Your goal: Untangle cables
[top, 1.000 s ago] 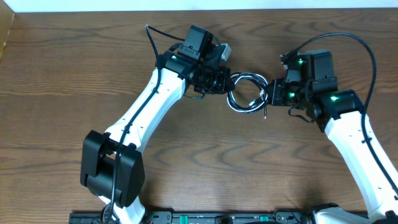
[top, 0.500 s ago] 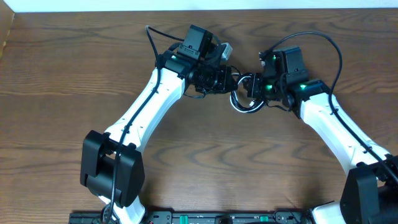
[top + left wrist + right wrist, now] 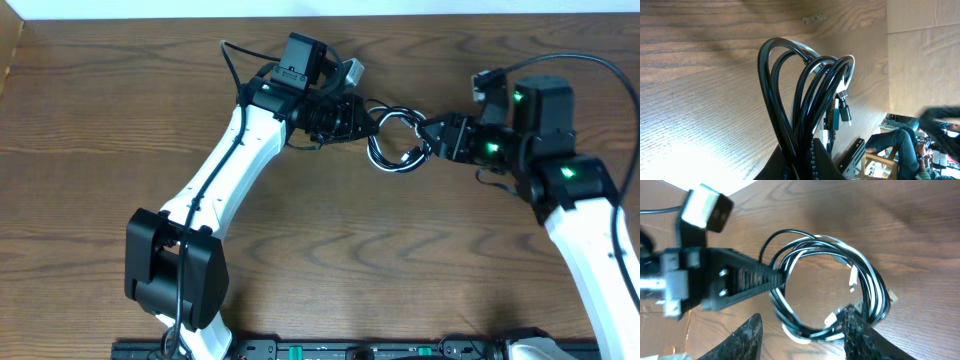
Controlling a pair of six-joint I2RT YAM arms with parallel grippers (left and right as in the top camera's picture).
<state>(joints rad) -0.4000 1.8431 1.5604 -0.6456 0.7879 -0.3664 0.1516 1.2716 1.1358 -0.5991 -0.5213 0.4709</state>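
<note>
The black and white cables (image 3: pixel 393 142) are wound together in one coil at the middle back of the table. My left gripper (image 3: pixel 368 124) is shut on the coil's left side, with black strands pinched between its fingers (image 3: pixel 807 160). The coil rises from them in loops (image 3: pixel 805 90) with small plug ends (image 3: pixel 842 107). My right gripper (image 3: pixel 428 140) is open at the coil's right side. In the right wrist view its two fingers (image 3: pixel 747 335) stand wide apart around the lower part of the coil (image 3: pixel 830 290), one finger touching the strands.
The brown wooden table (image 3: pixel 330 250) lies under both arms. A small grey piece (image 3: pixel 813 19) lies on the wood beyond the coil. A pale wall edge runs along the back.
My right arm has swung back to the right and its gripper has opened at the coil's right side. My left gripper has shifted slightly up and left with the coil in it.
</note>
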